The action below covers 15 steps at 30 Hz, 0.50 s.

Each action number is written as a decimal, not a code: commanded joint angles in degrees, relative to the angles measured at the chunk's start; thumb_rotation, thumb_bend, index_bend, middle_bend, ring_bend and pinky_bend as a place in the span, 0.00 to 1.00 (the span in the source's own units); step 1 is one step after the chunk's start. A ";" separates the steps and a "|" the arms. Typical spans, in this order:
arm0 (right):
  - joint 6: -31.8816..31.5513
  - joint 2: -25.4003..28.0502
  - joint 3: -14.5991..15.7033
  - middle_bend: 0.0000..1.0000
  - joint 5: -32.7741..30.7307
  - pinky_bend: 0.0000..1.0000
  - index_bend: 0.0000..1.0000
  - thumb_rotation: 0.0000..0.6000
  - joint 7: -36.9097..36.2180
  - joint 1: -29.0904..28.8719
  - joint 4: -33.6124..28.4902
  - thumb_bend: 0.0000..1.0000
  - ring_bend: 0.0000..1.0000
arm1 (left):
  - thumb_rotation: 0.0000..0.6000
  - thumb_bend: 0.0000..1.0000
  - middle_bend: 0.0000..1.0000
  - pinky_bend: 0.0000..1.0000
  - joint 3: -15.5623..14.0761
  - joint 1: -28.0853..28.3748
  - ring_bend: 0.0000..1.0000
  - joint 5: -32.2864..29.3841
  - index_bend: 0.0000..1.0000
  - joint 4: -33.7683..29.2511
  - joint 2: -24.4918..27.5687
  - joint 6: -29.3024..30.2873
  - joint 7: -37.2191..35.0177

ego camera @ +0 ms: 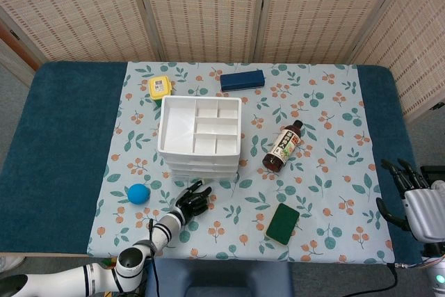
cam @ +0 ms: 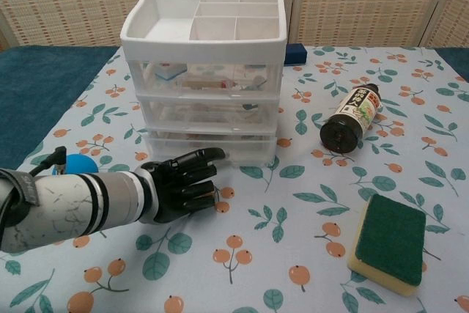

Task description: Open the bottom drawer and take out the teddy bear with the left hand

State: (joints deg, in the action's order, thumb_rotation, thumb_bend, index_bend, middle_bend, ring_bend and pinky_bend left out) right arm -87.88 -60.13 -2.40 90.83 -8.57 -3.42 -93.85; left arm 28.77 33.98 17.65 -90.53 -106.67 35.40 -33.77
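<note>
The white three-drawer unit [ego camera: 199,137] [cam: 204,71] stands left of the table's middle, with a divided tray on top. Its bottom drawer [cam: 212,149] sticks out a little past the two drawers above. My left hand [cam: 183,182] [ego camera: 191,201] lies just in front of it, palm sideways and fingers stretched out, and the top fingertip [cam: 217,154] touches the drawer's front. It holds nothing. No teddy bear can be made out through the cloudy drawer fronts. My right hand [ego camera: 410,196] hangs past the table's right edge with its fingers apart and nothing in it.
A dark bottle [ego camera: 282,147] [cam: 352,117] lies on its side to the right of the drawers. A green sponge [ego camera: 283,223] [cam: 386,241] sits front right and a blue ball [ego camera: 138,193] front left. A yellow box [ego camera: 160,87] and a blue box [ego camera: 242,79] lie behind the unit.
</note>
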 commanded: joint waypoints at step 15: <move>0.09 -0.03 -0.05 0.20 0.01 0.20 0.08 1.00 -0.16 -0.11 0.14 0.42 0.11 | 1.00 0.40 0.93 1.00 -2.54 -2.80 1.00 -0.22 0.00 -8.86 3.51 6.07 1.63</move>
State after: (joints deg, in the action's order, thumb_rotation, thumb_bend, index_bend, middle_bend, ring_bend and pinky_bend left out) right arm -87.79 -60.16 -2.45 90.84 -8.74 -3.52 -93.70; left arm 26.84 31.72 17.36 -97.58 -104.08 40.13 -32.84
